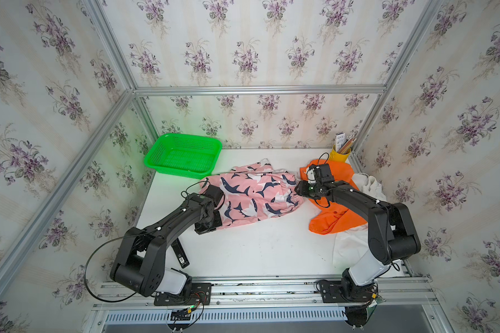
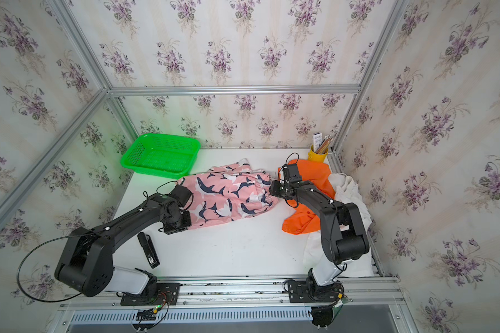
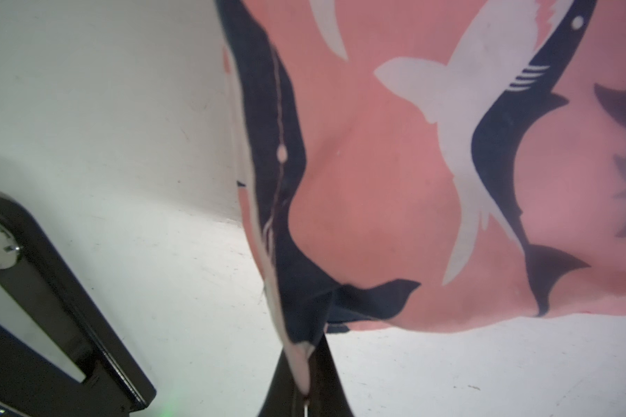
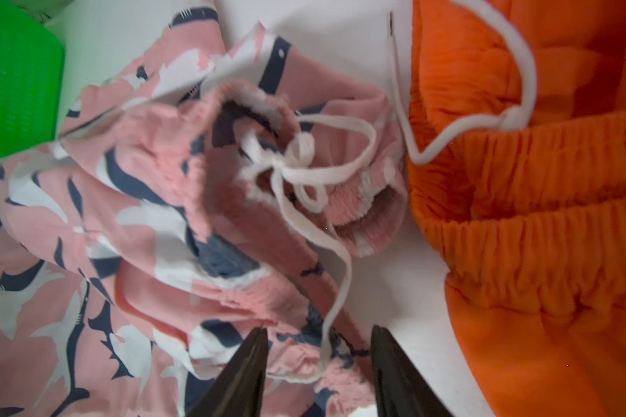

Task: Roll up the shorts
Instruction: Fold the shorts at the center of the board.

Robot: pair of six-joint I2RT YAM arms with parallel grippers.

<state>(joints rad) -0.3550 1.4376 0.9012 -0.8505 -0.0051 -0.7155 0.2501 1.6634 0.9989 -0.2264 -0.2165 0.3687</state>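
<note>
The pink shorts [image 1: 254, 196] [image 2: 228, 196] with navy-and-white print lie crumpled across the middle of the table. My left gripper [image 1: 211, 222] [image 3: 306, 379] is shut on a corner of their hem at the near left end, and the cloth [image 3: 376, 180] is drawn up from that pinch. My right gripper [image 1: 299, 188] [image 4: 318, 332] stands open at their gathered waistband [image 4: 304, 162], with a fold of cloth and the white drawstring lying between its fingers. The orange shorts [image 1: 329, 219] [image 4: 539, 234] lie just right of it, partly under the right arm. The white shorts [image 1: 350, 245] [image 2: 347, 184] lie under and beside the orange pair.
A green basket [image 1: 182, 157] [image 2: 159, 155] stands at the back left of the table. A yellow cup with pencils [image 1: 340, 152] is in the back right corner. A black hand-held device [image 1: 181, 253] [image 3: 33, 307] lies near the left arm.
</note>
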